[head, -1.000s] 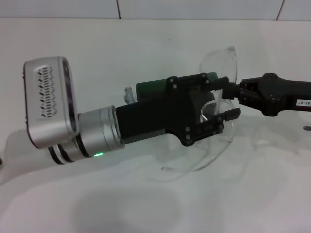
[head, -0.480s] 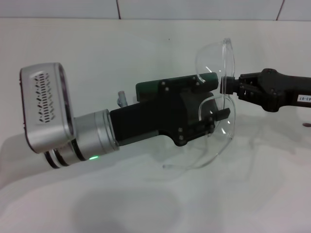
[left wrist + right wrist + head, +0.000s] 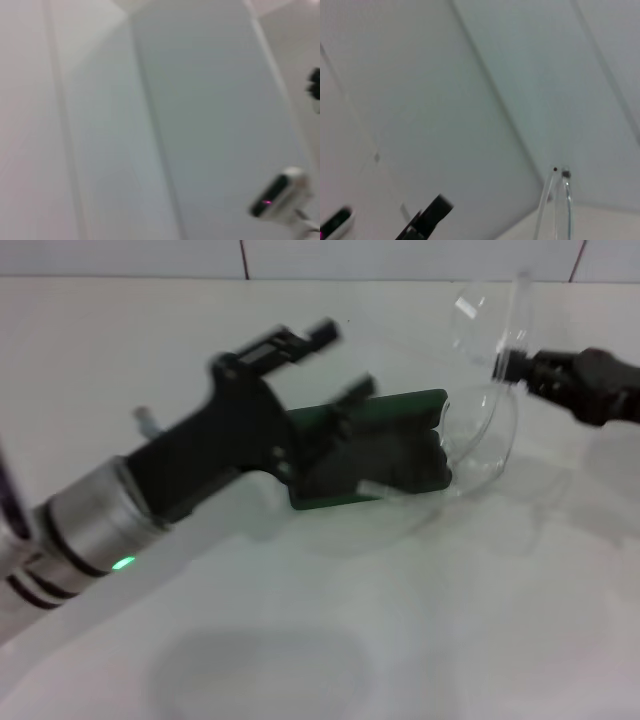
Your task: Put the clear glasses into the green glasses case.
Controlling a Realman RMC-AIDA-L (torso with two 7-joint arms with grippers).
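Note:
In the head view the green glasses case (image 3: 385, 455) lies on the white table, partly behind my left arm; whether its lid is up cannot be told. My left gripper (image 3: 340, 360) is open and empty, raised above and left of the case. The clear glasses (image 3: 490, 435) hang tilted just right of the case, one lens up, one lens down by the case's right end. My right gripper (image 3: 512, 367) comes in from the right and is shut on them at the middle of the frame. The right wrist view shows only a thin edge of the glasses (image 3: 559, 205).
White tabletop (image 3: 420, 620) spreads in front of and around the case. A tiled white wall (image 3: 400, 258) runs along the back. The left wrist view shows wall tiles, a small light-coloured device (image 3: 277, 196) with a pink light and a black gripper tip at the right edge.
My left gripper drew away from the glasses and swung up and left, uncovering the case. The right gripper, still on the glasses, has lifted them slightly up and right.

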